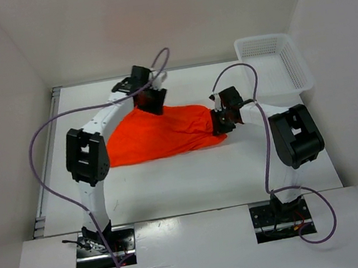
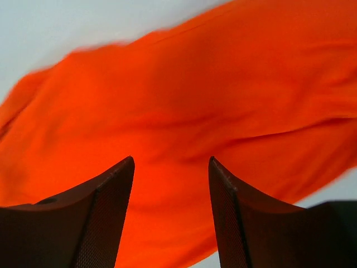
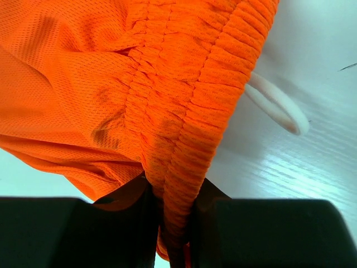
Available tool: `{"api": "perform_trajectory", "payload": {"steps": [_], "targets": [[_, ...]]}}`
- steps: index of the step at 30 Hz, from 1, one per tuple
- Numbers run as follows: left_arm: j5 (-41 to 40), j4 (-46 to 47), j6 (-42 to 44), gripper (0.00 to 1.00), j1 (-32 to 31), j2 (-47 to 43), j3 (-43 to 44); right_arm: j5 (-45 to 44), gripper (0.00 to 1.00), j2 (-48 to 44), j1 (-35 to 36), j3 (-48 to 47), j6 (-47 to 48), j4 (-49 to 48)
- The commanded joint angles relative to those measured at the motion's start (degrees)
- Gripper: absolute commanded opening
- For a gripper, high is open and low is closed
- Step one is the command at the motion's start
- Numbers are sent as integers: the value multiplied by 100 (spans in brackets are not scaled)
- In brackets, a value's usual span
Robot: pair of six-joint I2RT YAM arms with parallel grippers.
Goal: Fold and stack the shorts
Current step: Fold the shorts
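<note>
Our white table point(image 1: 186, 180), plain pale walls point(image 1: 148, 17) on three sides, white mesh basket point(image 1: 297, 69) at far right, soft even light

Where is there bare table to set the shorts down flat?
Bare table lies in the near strip between the shorts and the arm bases, and left of the basket. Crowded mid-table: left gripper and right gripper at the shorts.

1 shorts point(image 1: 165, 134). 2 arms: left arm point(image 1: 88, 154), right arm point(image 1: 295, 133). 2 end effectors: left end effector point(image 2: 172, 167), right end effector point(image 3: 173, 195). 2 purple cables: left cable point(image 1: 35, 138), right cable point(image 1: 265, 155). 1 white basket point(image 1: 299, 62). 1 white drawstring loop point(image 3: 279, 106). 1 counter point(image 1: 173, 185).
</note>
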State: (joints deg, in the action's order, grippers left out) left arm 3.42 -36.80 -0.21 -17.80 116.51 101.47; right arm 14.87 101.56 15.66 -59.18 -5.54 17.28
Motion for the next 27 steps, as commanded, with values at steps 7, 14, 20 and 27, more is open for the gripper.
{"api": "perform_trajectory", "payload": {"steps": [7,14,20,27], "targets": [[607,225,21,64,-856,1259,778,-670,3,-312,60,-761,976,30],[800,340,21,64,-1137,1743,1032,-836,0,-452,60,-1192,1029,91],[1257,217,21,64,-1357,1665,1489,-959,0,-725,-238,-1368,1195,276],[1433,-64,21,70,-893,497,1631,-1092,0,-1146,-889,-1694,1731,531]]}}
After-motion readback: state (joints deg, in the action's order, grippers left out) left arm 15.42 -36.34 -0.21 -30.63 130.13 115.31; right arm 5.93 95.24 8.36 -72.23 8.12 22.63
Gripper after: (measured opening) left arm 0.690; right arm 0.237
